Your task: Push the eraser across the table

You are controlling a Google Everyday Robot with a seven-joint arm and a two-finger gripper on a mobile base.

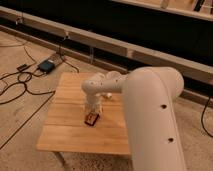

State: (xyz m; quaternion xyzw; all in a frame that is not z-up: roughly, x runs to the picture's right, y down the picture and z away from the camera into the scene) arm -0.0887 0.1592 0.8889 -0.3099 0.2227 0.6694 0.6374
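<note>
Camera view: end effector (93,109) seemingly against eraser (92,119)

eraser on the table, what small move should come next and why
Probably a short push toward the near edge: the pincer hangs low just behind the eraser, and there is table surface left ahead of it.

Wood table (64,132) w/ eraser (92,119), hand (92,107) just above

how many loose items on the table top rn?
2: the eraser, near the middle of the table, just on the camera side of the tool, and a small white piece just beyond the hand. The arm covers the table's right side, so more may be hidden.
</note>
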